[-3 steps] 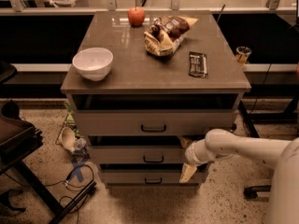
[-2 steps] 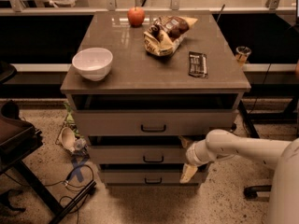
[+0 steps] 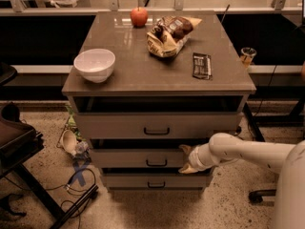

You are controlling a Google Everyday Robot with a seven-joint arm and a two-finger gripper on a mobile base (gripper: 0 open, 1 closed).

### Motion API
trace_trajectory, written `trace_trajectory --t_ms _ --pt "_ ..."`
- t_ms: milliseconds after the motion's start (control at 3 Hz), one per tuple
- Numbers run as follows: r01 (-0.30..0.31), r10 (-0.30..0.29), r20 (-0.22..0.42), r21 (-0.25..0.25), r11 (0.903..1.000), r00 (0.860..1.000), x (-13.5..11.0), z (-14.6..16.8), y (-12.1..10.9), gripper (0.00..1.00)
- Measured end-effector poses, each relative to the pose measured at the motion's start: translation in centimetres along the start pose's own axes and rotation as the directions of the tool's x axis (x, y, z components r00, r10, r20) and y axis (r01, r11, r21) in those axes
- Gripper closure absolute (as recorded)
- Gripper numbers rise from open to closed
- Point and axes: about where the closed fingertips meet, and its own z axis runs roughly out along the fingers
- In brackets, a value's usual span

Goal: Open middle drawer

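Observation:
The middle drawer (image 3: 138, 159) is the grey-beige front with a small black bar handle (image 3: 156, 163), second from the top of the cabinet. A dark gap shows above its front. My gripper (image 3: 187, 159) is at the end of the white arm (image 3: 248, 152) that comes in from the right. It sits against the right part of the middle drawer's front, to the right of the handle. The taller top drawer (image 3: 157, 126) is above it and the low bottom drawer (image 3: 155, 180) is below it.
On the cabinet top (image 3: 143, 73) are a white bowl (image 3: 94, 64), an apple (image 3: 139, 16), a snack bag (image 3: 169, 34) and a dark bar (image 3: 202, 65). A dark chair (image 3: 16, 142) and floor cables (image 3: 78, 178) are on the left. A cup (image 3: 248, 55) stands on the right ledge.

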Motion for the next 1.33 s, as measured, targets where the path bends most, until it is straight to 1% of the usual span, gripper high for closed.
trace_trajectory --t_ms 333,667,1000,1333 --pt "-0.014 0.014 -0.007 -0.005 0.9999 1.0 0.2 -0.5 1.1 0.72" --pt "-0.014 0.014 0.0 -0.005 0.9999 1.0 0.0 -0.9 1.4 0.96" --pt "-0.014 0.014 0.0 -0.006 0.9999 1.0 -0.2 -1.3 1.2 1.0" --pt "-0.015 0.015 0.024 -0.035 0.9993 1.0 0.2 -2.9 3.6 1.0"
